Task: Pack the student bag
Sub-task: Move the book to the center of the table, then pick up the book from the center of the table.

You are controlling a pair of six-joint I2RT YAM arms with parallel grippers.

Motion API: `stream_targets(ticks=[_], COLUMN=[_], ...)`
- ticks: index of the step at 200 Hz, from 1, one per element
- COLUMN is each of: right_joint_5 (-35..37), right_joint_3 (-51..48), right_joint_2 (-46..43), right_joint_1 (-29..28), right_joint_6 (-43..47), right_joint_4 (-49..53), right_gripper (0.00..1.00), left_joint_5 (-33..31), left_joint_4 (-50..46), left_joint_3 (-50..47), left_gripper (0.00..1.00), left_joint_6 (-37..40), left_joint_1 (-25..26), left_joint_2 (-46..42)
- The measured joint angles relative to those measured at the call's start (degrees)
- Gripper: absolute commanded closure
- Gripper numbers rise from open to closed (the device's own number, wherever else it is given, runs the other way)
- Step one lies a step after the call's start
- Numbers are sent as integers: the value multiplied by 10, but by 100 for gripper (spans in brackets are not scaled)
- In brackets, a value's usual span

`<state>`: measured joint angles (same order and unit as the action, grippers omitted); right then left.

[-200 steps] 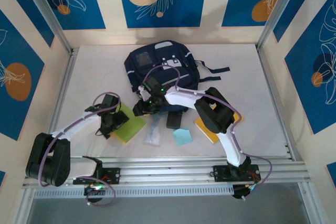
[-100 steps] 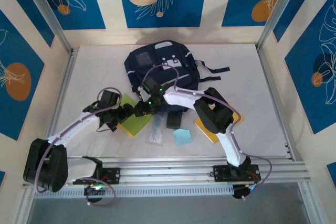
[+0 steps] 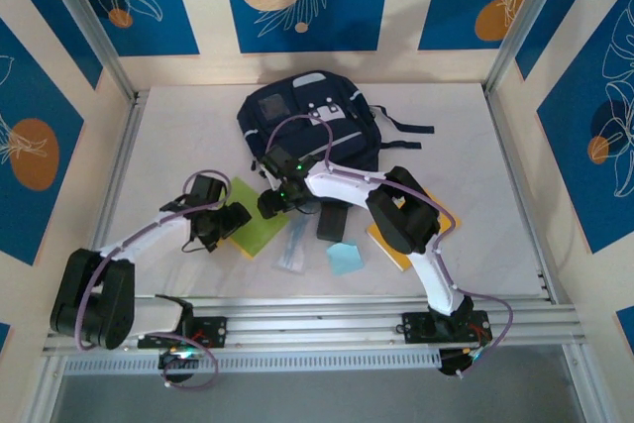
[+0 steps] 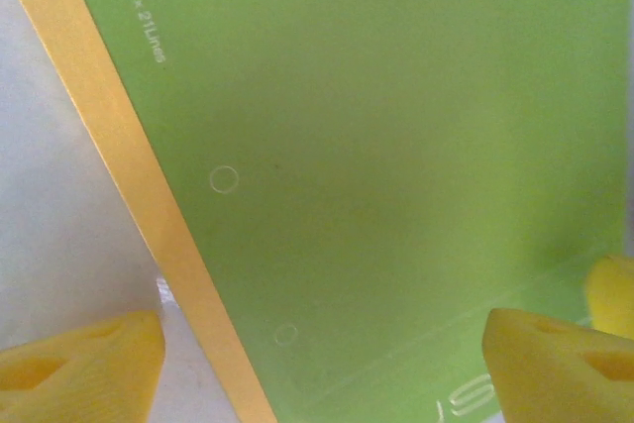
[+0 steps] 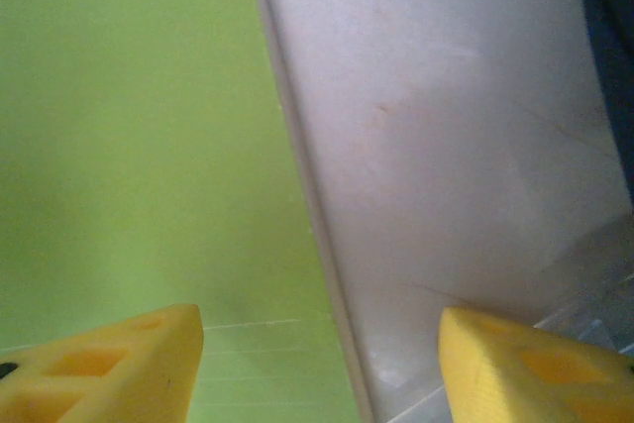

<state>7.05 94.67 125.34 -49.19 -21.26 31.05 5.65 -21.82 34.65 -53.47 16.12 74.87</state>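
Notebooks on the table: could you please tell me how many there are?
2. The green notebook lies front-left of the backpack; the orange notebook lies right, partly under the right arm. Others could be hidden.

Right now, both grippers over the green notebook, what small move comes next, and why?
Probably lower the left gripper and close on the green notebook at its yellow edge: the open fingers straddle it, holding nothing, and the student bag lies beyond.

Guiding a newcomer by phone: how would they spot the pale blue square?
Start at the large dark navy fabric backpack. Toward the white table's near edge lies a small pale blue square, right of a clear plastic sleeve; no neighbour shares its colour.
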Motion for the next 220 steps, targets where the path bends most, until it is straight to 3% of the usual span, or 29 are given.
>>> stream_targets(ticks=[40,76,179,220], right_joint_5=[7,-19,-181,-222], right_joint_3=[12,23,3,3], right_joint_2=[11,17,-19,-52], right_joint_1=[-7,-14,8,16], right_joint_6=[5,4,-59,-82], right_joint_4=[12,14,-3,-24], right_gripper=[37,39,45,58], left_joint_5=[-8,-10,-10,-10], left_joint_4=[0,0,9,9], left_joint_3=[-2,-5,-13,-13], left_gripper=[35,36,39,38], left_joint_6=[5,6,-2,-2], left_joint_1=[-4,-4,-7,-7], left_joint_2=[13,16,17,17])
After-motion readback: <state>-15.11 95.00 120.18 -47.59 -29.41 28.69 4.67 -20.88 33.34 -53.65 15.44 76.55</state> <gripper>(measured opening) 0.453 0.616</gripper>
